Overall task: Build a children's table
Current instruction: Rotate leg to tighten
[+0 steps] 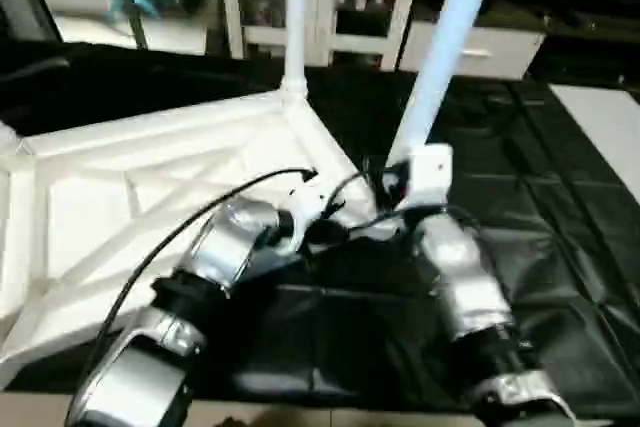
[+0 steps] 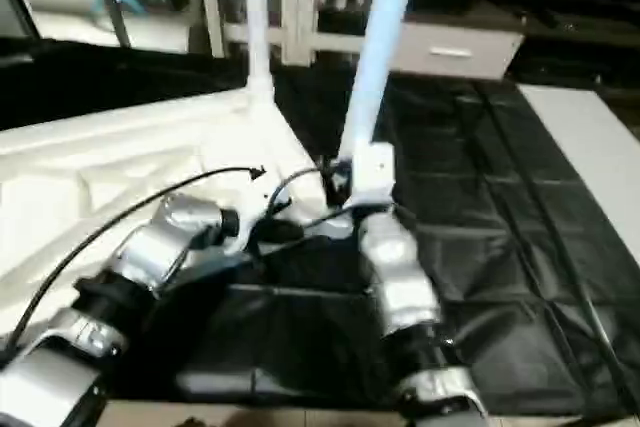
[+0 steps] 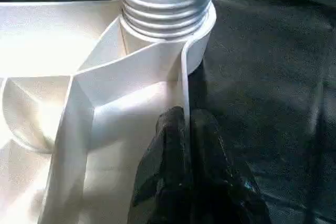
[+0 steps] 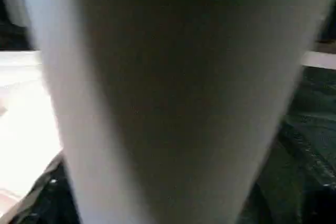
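Note:
The white table top (image 1: 150, 177) lies ribbed side up on the black-covered work table. One white leg (image 1: 295, 17) stands upright in its far corner socket. A second leg (image 1: 440, 57) rises tilted from the near right corner, where its ribbed end (image 3: 165, 3) sits in the round socket. My left gripper (image 3: 185, 124) is shut on the thin rim wall of the top just beside that socket. My right gripper (image 1: 395, 187) is at the base of the tilted leg (image 4: 168, 98), which stands very close in front of the right wrist camera.
Black sheeting (image 1: 560, 207) covers the work table to the right of the top. A white panel (image 1: 605, 127) lies at the far right edge. White cabinets and shelves (image 1: 470, 47) stand behind the table. A black cable (image 1: 200, 212) runs over my left forearm.

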{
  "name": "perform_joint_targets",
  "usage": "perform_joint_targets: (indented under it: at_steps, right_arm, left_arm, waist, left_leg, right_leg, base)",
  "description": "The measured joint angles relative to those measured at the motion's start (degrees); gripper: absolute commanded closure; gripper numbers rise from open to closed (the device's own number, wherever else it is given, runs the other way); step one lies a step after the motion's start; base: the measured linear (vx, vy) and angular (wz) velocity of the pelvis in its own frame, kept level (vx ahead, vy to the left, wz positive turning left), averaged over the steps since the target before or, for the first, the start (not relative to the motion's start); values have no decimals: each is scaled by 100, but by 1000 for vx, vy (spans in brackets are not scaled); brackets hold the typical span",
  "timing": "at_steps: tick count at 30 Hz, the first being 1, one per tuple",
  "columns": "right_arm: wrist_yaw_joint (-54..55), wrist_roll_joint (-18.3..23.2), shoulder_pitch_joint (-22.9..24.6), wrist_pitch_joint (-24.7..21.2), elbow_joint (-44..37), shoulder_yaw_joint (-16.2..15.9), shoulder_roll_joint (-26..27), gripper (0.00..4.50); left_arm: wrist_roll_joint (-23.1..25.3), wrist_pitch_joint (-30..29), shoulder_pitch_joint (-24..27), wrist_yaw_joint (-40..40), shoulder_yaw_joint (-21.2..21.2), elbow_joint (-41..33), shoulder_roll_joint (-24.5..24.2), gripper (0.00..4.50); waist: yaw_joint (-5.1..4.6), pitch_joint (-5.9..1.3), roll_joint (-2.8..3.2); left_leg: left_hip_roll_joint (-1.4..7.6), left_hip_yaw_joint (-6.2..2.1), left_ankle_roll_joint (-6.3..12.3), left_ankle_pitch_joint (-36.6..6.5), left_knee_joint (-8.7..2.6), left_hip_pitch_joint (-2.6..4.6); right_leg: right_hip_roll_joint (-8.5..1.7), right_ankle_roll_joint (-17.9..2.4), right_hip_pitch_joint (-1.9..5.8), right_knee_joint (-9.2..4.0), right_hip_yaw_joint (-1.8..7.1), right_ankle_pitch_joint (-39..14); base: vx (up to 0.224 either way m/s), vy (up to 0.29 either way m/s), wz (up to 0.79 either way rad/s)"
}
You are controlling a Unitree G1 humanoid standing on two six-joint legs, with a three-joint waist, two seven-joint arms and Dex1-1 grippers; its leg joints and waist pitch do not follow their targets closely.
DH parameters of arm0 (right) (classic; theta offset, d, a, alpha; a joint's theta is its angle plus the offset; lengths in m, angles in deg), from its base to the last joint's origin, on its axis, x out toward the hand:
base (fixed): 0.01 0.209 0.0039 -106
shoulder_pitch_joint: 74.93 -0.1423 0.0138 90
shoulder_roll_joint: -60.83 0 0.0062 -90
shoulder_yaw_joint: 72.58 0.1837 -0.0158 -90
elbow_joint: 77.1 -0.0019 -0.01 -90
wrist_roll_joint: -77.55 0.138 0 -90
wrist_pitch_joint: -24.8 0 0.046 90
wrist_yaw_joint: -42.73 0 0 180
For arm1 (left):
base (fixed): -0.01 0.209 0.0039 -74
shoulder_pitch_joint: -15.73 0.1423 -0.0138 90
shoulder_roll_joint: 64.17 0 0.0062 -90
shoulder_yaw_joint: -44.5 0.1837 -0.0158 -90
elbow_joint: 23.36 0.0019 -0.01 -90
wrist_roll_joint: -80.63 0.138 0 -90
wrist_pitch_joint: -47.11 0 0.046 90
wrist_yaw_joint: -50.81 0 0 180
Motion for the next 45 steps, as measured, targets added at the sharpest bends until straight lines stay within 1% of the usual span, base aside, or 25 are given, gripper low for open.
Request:
perform_joint_targets:
  at_steps: [1,3,4,5,6,8,11,13,14,17,22,23,25,28,29,33,35,36,37,39,42,45]
  right_arm:
    - [-222,91,42,-85,-66,1,-76,36]
    - [-934,369,40,-390,-135,-6,-416,16]
    - [-1363,523,22,-554,-131,-11,-617,16]
    - [-1971,676,-21,-708,-97,-54,-944,4]
    - [-2345,743,-70,-804,-57,-103,-1131,4]
    - [-2991,798,-89,-911,-39,-192,-1448,4]
    - [-3952,783,-44,-1005,100,-460,-1943,4]
    - [-4272,777,16,-1011,189,-497,-2067,4]
    - [-4506,751,8,-988,324,-586,-2120,4]
    - [-4842,715,-72,-979,747,-691,-2186,4]
    - [-5074,745,-337,-951,938,-696,-2154,4]
    - [-5129,767,-395,-911,994,-676,-2122,21]
    - [-5239,829,-496,-856,1150,-641,-2042,40]
    - [-5322,844,-609,-749,1395,-612,-1992,52]
    - [-5368,833,-619,-726,1464,-604,-1992,77]
    - [-5478,763,-677,-566,1678,-640,-1960,91]
    - [-5515,719,-772,-512,1785,-688,-1956,121]
    - [-5557,707,-807,-479,1839,-709,-1951,131]
    - [-5589,695,-827,-429,1871,-724,-1943,131]
    - [-5646,622,-874,-292,1988,-732,-1915,160]
    - [-5674,602,-892,-224,2055,-733,-1896,178]
    - [-5700,586,-948,-133,2168,-755,-1879,185]
  left_arm:
    - [0,-5,22,32,14,-25,-14,450]
    - [-9,-19,50,81,43,-66,-40,450]
    - [-18,-30,70,117,54,-98,-57,450]
    - [-44,-50,105,186,84,-162,-94,450]
    - [-53,-61,129,231,104,-208,-113,450]
    - [-81,-67,171,330,132,-284,-162,450]
    - [-116,-65,190,492,143,-312,-248,450]
    - [-122,-64,202,543,143,-332,-299,450]
    - [-122,-84,221,563,144,-372,-335,450]
    - [-129,-157,268,613,152,-480,-381,450]
    - [-163,-196,286,696,179,-532,-403,450]
    - [-164,-195,288,697,192,-542,-404,450]
    - [-164,-200,302,698,206,-582,-420,450]
    - [-168,-223,367,705,213,-690,-446,450]
    - [-174,-225,381,721,216,-709,-460,450]
    - [-174,-231,380,743,215,-707,-491,450]
    - [-174,-238,379,742,215,-707,-500,450]
    - [-175,-243,379,742,215,-709,-503,450]
    - [-175,-248,380,742,215,-710,-504,450]
    - [-176,-259,384,742,215,-723,-511,450]
    - [-176,-289,388,742,216,-739,-527,450]
    - [-176,-304,392,740,216,-752,-544,450]
  waist:
    - [9,0,0]
    - [20,0,2]
    - [20,0,1]
    - [26,0,1]
    - [29,0,1]
    - [40,-1,2]
    - [47,-1,2]
    - [41,-2,2]
    - [35,-2,1]
    - [30,-2,1]
    - [38,-3,-2]
    - [42,-4,-2]
    - [45,-4,-3]
    - [47,-4,-3]
    - [50,-4,-3]
    - [46,-4,-5]
    - [44,-5,-6]
    - [44,-5,-7]
    - [44,-6,-8]
    - [44,-7,-10]
    - [34,-12,-16]
    - [26,-12,-18]
  left_leg:
    - [0,-1,0,0,2,7]
    - [-1,0,0,0,3,19]
    - [-1,-1,1,-1,3,25]
    - [-2,-1,2,-1,3,26]
    - [-1,-1,2,-1,3,26]
    - [2,-4,1,-1,3,27]
    - [2,-5,1,-1,6,29]
    - [2,-5,1,-1,8,31]
    - [3,-5,1,-1,10,34]
    - [3,-5,1,0,14,41]
    - [3,-6,1,0,15,39]
    - [3,-6,2,-1,15,38]
    - [4,-7,2,-1,15,38]
    - [4,-7,2,-1,15,36]
    - [4,-7,2,-1,15,36]
    - [4,-7,2,0,17,40]
    - [4,-7,1,0,18,42]
    - [4,-7,1,0,18,43]
    - [4,-7,1,0,18,43]
    - [4,-7,1,0,18,43]
    - [5,-7,1,0,18,44]
    - [5,-7,1,0,19,46]
  right_leg:
    - [0,1,6,0,0,0]
    - [-1,1,19,-1,1,0]
    - [-1,2,27,-3,1,0]
    - [-2,2,31,-5,-1,0]
    - [-2,2,32,-5,-2,0]
    - [-2,3,35,-4,-6,-1]
    - [-2,3,39,-2,-8,-1]
    - [-2,2,45,-1,-8,-1]
    - [-2,2,48,1,-8,0]
    - [-2,-3,48,2,-9,2]
    - [-2,-3,48,0,-9,2]
    - [-2,-3,49,1,-10,2]
    - [-2,-3,48,1,-12,2]
    - [-2,-3,47,1,-13,2]
    - [-2,-3,47,1,-13,2]
    - [-3,-4,49,4,-12,3]
    - [-3,-5,50,6,-12,3]
    - [-3,-5,51,6,-12,3]
    - [-3,-5,51,6,-12,3]
    - [-3,-5,51,6,-12,3]
    - [-3,-5,51,7,-11,3]
    - [-3,-7,51,7,-11,4]
  base:
    - [0,0,0]
    - [0,0,0]
    - [0,0,0]
    - [0,0,0]
    - [0,0,0]
    - [0,0,0]
    - [0,0,0]
    - [0,0,0]
    - [0,0,0]
    - [0,0,0]
    - [0,0,0]
    - [0,0,0]
    - [0,0,0]
    - [0,0,0]
    - [0,0,0]
    - [0,0,0]
    - [0,0,0]
    - [0,0,0]
    - [0,0,0]
    - [0,0,0]
    - [0,0,0]
    - [0,0,0]
